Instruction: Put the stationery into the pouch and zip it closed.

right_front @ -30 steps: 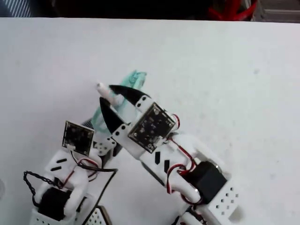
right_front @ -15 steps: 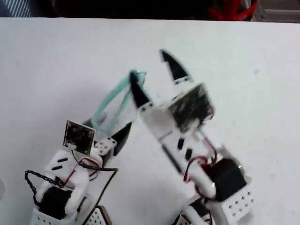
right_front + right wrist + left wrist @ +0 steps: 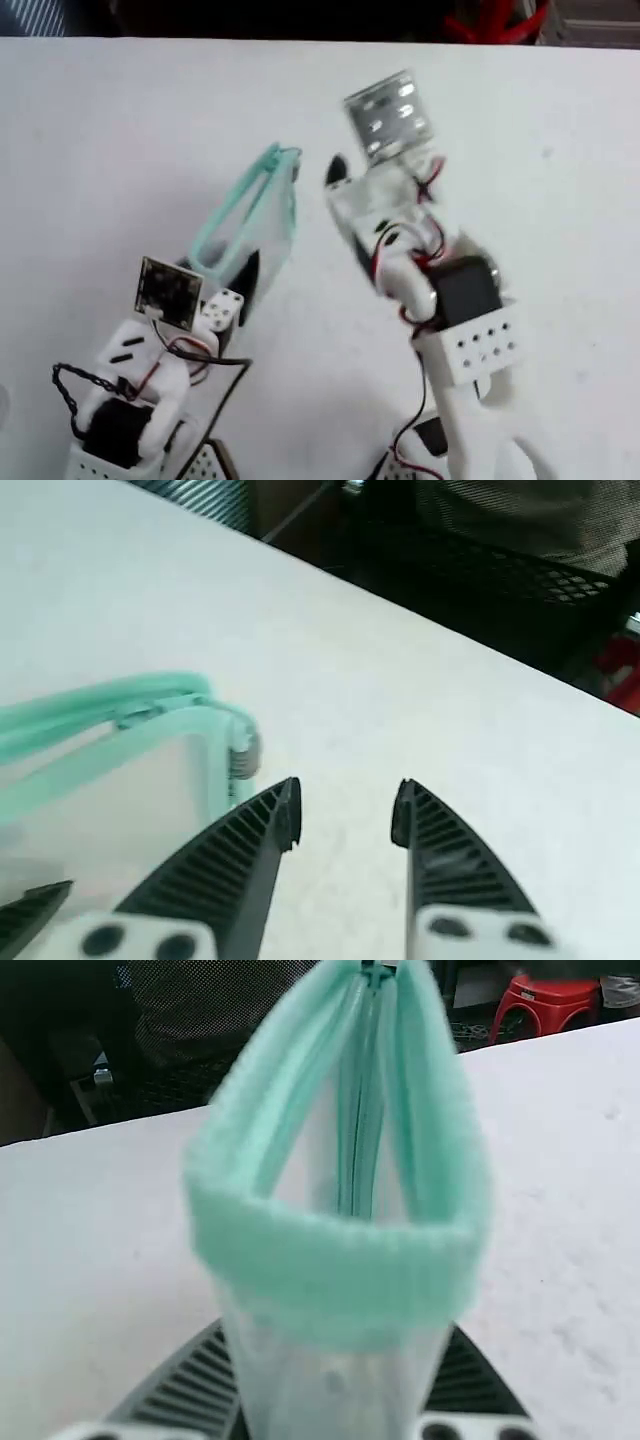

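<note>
The left pincer [image 3: 335,1400] pinches the near end of the clear pouch [image 3: 262,222], which stands open on the desk [image 3: 500,120]. The right pincer [image 3: 347,800], spread, sits beside its far end. The pouch looks light and floppy, so the stiffer zip rim [image 3: 330,1280] is the best place to grip.

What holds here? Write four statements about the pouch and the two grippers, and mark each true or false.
1. The left gripper is shut on the pouch. True.
2. The pouch is zipped closed. False: its green-edged mouth gapes open.
3. The right gripper holds a pen. False: it is open and empty.
4. The right gripper is close to one end of the pouch. True.
</note>
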Controlling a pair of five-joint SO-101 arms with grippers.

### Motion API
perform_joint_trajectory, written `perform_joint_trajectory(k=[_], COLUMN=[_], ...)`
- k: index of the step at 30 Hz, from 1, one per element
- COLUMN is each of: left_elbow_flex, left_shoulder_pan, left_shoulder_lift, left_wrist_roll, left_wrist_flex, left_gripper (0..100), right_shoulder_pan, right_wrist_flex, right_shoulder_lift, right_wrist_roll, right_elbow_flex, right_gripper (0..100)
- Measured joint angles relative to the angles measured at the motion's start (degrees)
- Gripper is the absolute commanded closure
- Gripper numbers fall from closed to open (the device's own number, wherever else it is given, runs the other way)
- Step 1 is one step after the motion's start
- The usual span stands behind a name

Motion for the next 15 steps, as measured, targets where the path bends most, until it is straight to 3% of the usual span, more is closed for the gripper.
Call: perform_joint_trajectory(k=[8, 15], left_elbow_flex=[0.0, 0.0], left_shoulder_pan=[0.0, 0.0], left_shoulder_lift=[0.09, 0.09], left_wrist_roll=[0.0, 0.0], left_wrist_flex=[0.0, 0.0], left_gripper=[86, 86], right_shoulder_pan=[-6.68, -6.77], right_wrist_flex=[-19.34, -27.52], right_shoulder_lift=[-6.59, -6.77], right_wrist_roll=[3.52, 3.87], right_elbow_flex=[22.59, 25.14], right_gripper=[80.5, 80.7])
